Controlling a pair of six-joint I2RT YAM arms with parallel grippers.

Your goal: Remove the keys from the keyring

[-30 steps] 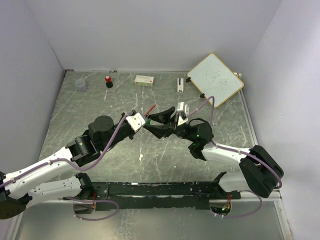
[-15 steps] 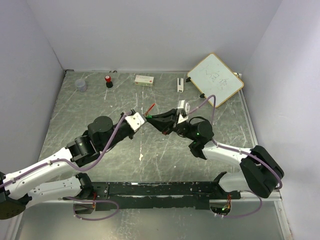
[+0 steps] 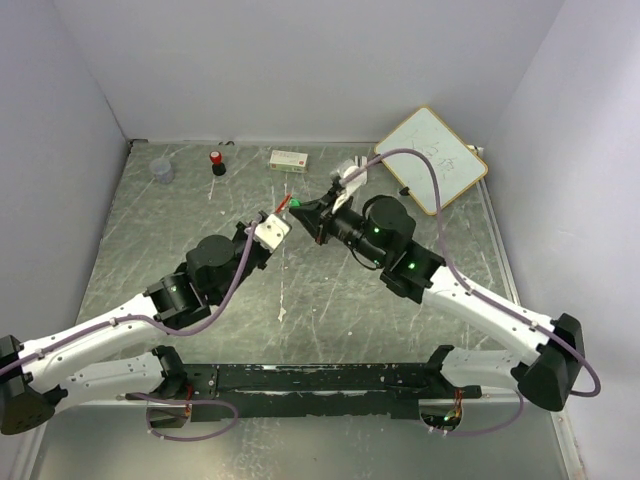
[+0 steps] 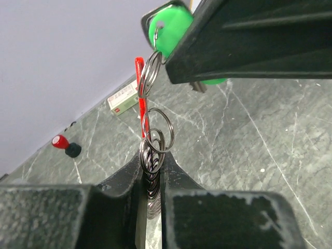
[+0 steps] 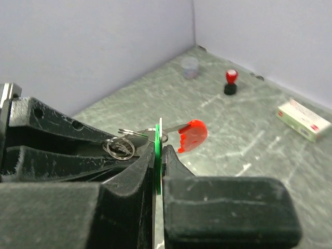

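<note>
My left gripper (image 3: 284,213) is shut on the keyring (image 4: 152,155), a bunch of silver rings held between its fingers (image 4: 122,181) above the table. My right gripper (image 3: 302,208) faces it, tip to tip, and is shut on the green key (image 4: 171,26), seen edge-on in the right wrist view (image 5: 157,153). The green key still hangs on a ring of the chain. The red key (image 4: 140,93) dangles from the rings between the two grippers; it also shows in the right wrist view (image 5: 192,136) and the top view (image 3: 284,203).
Along the back wall stand a clear cup (image 3: 162,170), a red-handled little stamp (image 3: 217,161) and a white box (image 3: 288,159). A whiteboard (image 3: 432,158) leans at the back right. The table (image 3: 200,210) is grey marbled metal.
Both grippers have moved toward the back wall with the keys between them. The right arm has stretched out and swung left. The left hold is unchanged; the right gripper has closed on the green key.
</note>
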